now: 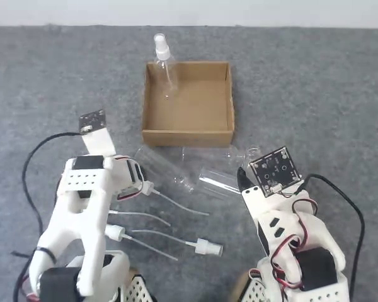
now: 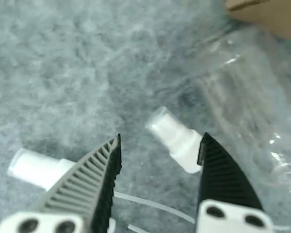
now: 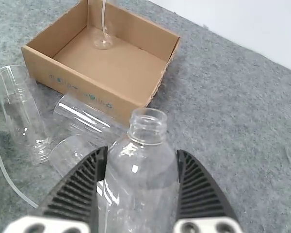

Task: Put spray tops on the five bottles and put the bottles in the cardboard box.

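- Held bottle point(image 3: 143, 189): lower body runs off the frame between the fingers of my right gripper point(image 3: 141, 152). From above, my wrist board point(image 1: 276, 170) covers all but its neck.
- Capped bottle point(image 3: 103, 41) in cardboard box point(image 3: 82, 92): upper part cut off.
- Spray top point(image 2: 177, 138) under my left wrist: blurred. Clear bottle point(image 2: 252, 111) beyond it is also blurred and leaves the frame.

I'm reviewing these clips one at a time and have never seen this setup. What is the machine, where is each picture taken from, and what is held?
Two small white robot arms sit side by side on a grey carpet. The high view looks down on both; the other two come from cameras on each wrist. The left gripper is open over a spray top lying on the carpet. The right gripper is closed on a clear bottle with no top. A cardboard box holds one finished bottle, top on; empty bottles and more spray tops lie in front.
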You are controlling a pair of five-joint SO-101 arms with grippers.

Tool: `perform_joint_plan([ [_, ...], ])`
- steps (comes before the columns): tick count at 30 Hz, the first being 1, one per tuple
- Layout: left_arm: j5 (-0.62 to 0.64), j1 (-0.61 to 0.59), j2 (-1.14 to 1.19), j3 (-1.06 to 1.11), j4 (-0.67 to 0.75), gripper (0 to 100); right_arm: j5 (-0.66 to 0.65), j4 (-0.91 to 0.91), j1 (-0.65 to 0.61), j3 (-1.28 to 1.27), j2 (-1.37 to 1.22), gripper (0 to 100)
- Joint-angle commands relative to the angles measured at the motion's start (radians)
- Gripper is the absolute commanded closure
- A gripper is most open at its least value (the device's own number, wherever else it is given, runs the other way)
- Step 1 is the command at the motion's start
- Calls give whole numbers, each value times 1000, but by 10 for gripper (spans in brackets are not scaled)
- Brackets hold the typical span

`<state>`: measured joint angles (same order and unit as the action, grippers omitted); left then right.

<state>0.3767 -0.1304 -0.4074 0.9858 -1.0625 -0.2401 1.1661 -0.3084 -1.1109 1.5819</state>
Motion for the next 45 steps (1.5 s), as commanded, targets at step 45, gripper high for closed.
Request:
perform_joint_plan([
  [45,-14,-23,356,-269,12,825,6,-16,12,9,7,968],
])
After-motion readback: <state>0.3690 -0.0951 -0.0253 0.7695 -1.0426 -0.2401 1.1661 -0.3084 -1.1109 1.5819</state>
